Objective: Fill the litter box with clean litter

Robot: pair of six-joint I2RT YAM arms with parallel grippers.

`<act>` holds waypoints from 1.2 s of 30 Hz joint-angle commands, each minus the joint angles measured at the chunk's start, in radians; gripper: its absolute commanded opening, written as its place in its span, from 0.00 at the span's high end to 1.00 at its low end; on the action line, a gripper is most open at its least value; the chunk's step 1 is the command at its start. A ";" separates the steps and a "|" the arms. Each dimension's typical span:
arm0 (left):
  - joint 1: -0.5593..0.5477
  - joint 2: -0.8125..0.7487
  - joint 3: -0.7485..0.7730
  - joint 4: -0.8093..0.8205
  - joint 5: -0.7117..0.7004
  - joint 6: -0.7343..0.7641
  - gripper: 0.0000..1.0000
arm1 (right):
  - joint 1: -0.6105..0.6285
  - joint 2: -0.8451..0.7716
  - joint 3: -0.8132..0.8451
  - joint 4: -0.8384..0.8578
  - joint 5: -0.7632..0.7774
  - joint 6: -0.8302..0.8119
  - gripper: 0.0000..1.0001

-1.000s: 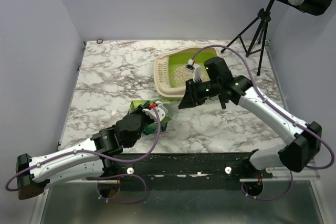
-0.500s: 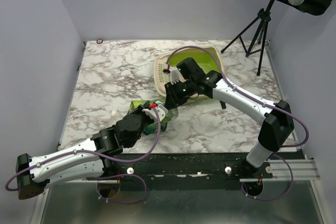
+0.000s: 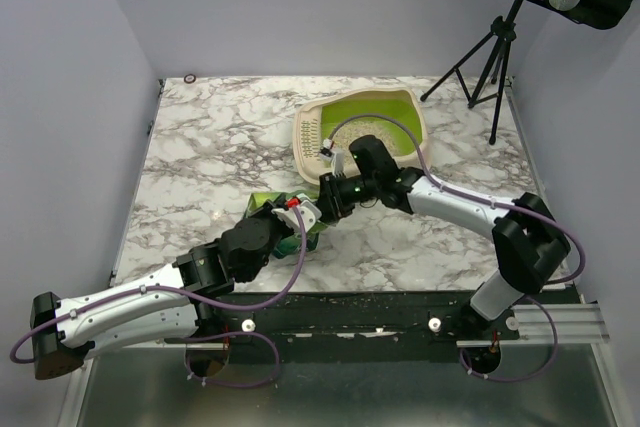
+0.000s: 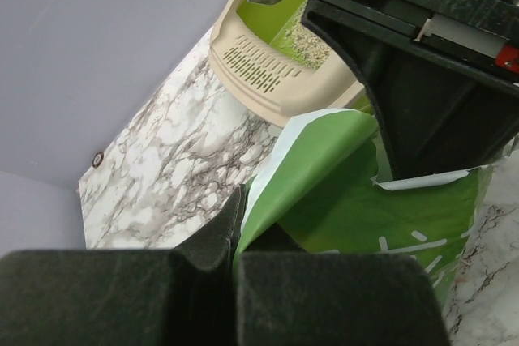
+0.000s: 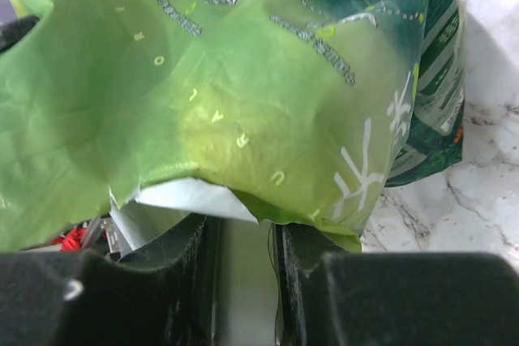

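The litter box (image 3: 312,142), lime-green inside with a beige rim, stands at the table's back centre and holds a patch of pale litter (image 3: 362,133). It also shows in the left wrist view (image 4: 268,79). My left gripper (image 3: 297,211) is shut on the edge of the green printed bag (image 3: 266,201), holding its mouth open (image 4: 324,192). My right gripper (image 3: 323,201) is at the bag's mouth, shut on the clear scoop's handle (image 5: 243,281). The scoop's bowl is hidden under the bag's edge (image 5: 243,119).
A black tripod stand (image 3: 490,57) rises at the back right corner. A small ring (image 3: 190,78) lies at the back left. Spilled granules dot the black rail (image 3: 380,297) at the near edge. Walls close in the left side and the back.
My right arm has swung left and down from over the litter box to the bag's mouth, carrying the scoop. The left arm and the bag have stayed put.
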 commanded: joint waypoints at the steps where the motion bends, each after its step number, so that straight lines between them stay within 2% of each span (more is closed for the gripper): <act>1: -0.009 -0.016 0.018 0.053 0.001 -0.011 1.00 | 0.002 -0.055 -0.139 0.255 -0.094 0.166 1.00; 7: -0.007 -0.013 0.018 0.053 -0.001 -0.010 1.00 | -0.007 -0.100 -0.308 0.661 -0.157 0.388 1.00; 14: -0.007 -0.010 0.014 0.055 -0.007 -0.007 1.00 | -0.033 -0.046 -0.460 1.198 -0.198 0.691 1.00; 16: -0.007 -0.009 0.012 0.055 -0.008 -0.005 1.00 | -0.041 -0.029 -0.486 1.305 -0.195 0.755 1.00; 22: -0.007 0.000 0.007 0.059 -0.010 -0.002 1.00 | -0.069 -0.008 -0.541 1.493 -0.188 0.861 1.00; 30: -0.009 0.015 0.006 0.059 -0.010 0.001 1.00 | -0.180 0.005 -0.664 1.741 -0.162 0.998 1.00; 36: -0.009 0.026 0.006 0.062 -0.010 0.002 1.00 | -0.228 -0.026 -0.733 1.786 -0.172 1.016 1.00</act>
